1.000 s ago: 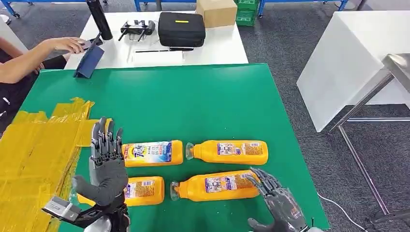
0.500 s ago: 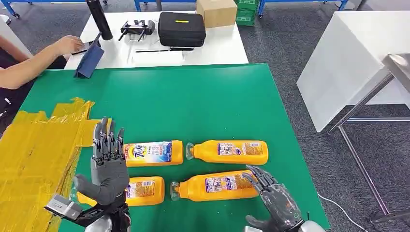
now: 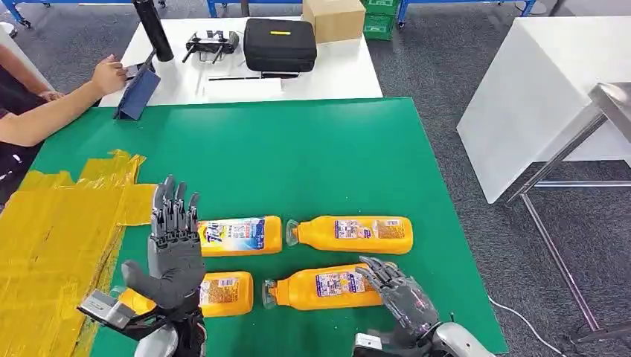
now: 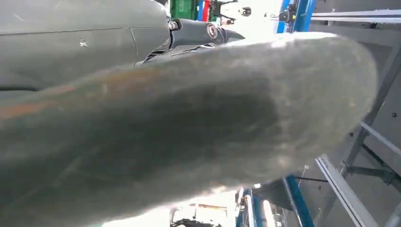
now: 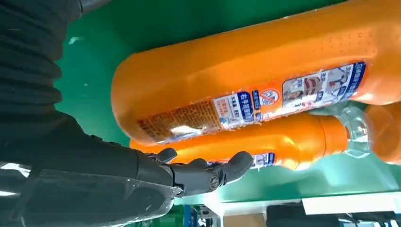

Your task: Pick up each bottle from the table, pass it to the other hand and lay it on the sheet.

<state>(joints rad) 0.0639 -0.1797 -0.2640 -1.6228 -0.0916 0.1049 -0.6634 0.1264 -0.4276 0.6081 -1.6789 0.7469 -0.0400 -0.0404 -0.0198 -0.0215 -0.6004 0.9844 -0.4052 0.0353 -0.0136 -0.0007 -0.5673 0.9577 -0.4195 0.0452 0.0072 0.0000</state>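
Four orange bottles lie on their sides on the green table [image 3: 298,149], in two rows. The back row holds a left bottle [image 3: 238,235] and a right bottle [image 3: 357,233]; the front row holds a left bottle [image 3: 219,292] and a right bottle [image 3: 327,288]. My left hand [image 3: 173,253] stands upright with fingers spread, holding nothing, in front of the two left bottles. My right hand [image 3: 398,297] hovers at the base end of the front right bottle [image 5: 246,90], fingers [image 5: 208,172] apart and not closed on it. The yellow sheet [image 3: 52,238] covers the table's left side.
A person's arm [image 3: 52,111] reaches to a blue tablet [image 3: 138,93] at the back left. A white table behind carries a black case [image 3: 279,44], a cardboard box [image 3: 332,18] and a black flask [image 3: 152,30]. Another white table [image 3: 536,97] stands to the right.
My right hand has slid left over the base of the front right bottle. My left hand has shifted slightly right. The person's arm has moved at the tablet.
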